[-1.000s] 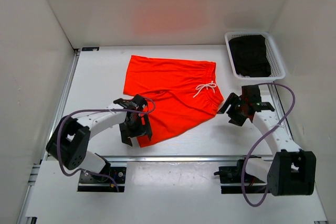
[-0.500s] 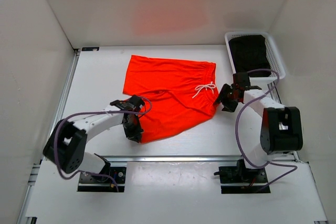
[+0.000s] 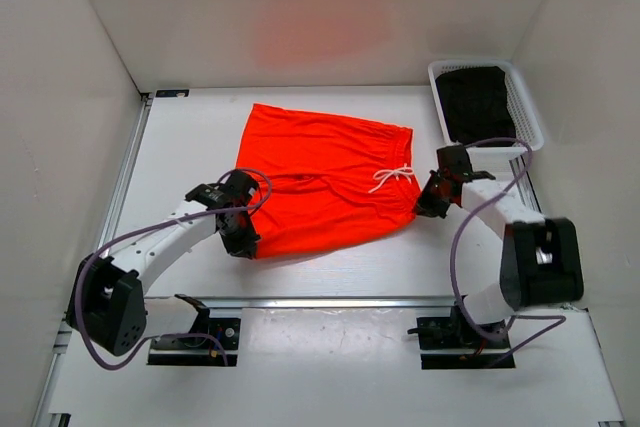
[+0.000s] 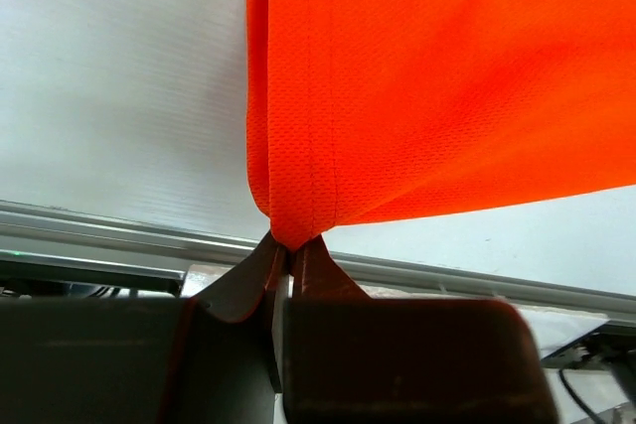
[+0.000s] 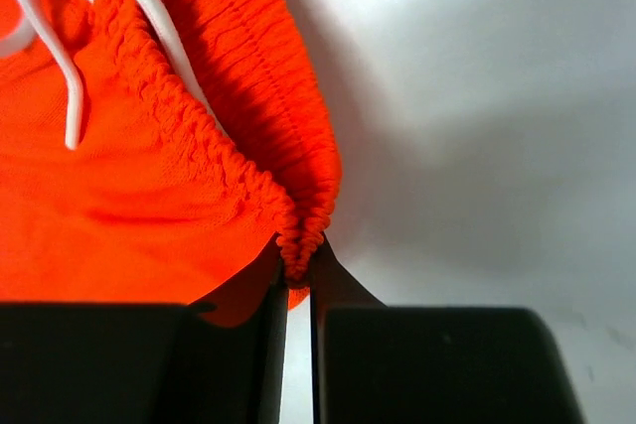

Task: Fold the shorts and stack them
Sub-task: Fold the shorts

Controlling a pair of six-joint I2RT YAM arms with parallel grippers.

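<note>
The shorts (image 3: 330, 167) are pinched tight by left gripper (image 3: 243, 244) and right gripper (image 3: 425, 209); both should be lifted evenly toward the far edge.

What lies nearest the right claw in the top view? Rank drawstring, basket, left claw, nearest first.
1. Drawstring, just left of the right claw, on the shorts.
2. Basket, far right corner.
3. Left claw, across the shorts.

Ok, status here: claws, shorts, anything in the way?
Left claw shut on shorts hem corner. Right claw shut on waistband end. Shorts spread out, unfolded. Basket of dark cloth far right, clear.
</note>
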